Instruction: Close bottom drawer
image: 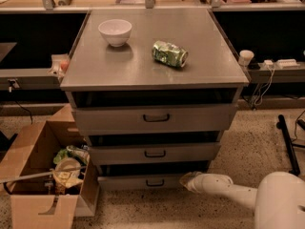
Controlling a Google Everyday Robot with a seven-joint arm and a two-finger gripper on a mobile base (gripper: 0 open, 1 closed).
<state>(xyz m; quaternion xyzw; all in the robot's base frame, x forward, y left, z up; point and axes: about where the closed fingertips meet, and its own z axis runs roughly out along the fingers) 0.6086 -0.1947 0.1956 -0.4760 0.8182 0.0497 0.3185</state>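
Observation:
The grey cabinet (152, 56) has three drawers, all pulled out a little. The bottom drawer (138, 182) is the lowest, with a short grey front and a small black handle (155, 182); a dark gap shows above it. My gripper (187, 181) is at the end of the white arm (224, 187), low near the floor, right at the drawer front's right end. Whether it touches the front I cannot tell.
A white bowl (115, 31) and a crushed green can (169, 54) lie on the cabinet top. An open cardboard box (43, 175) of rubbish stands on the floor left of the drawers. A black stand leg (288, 144) lies at right.

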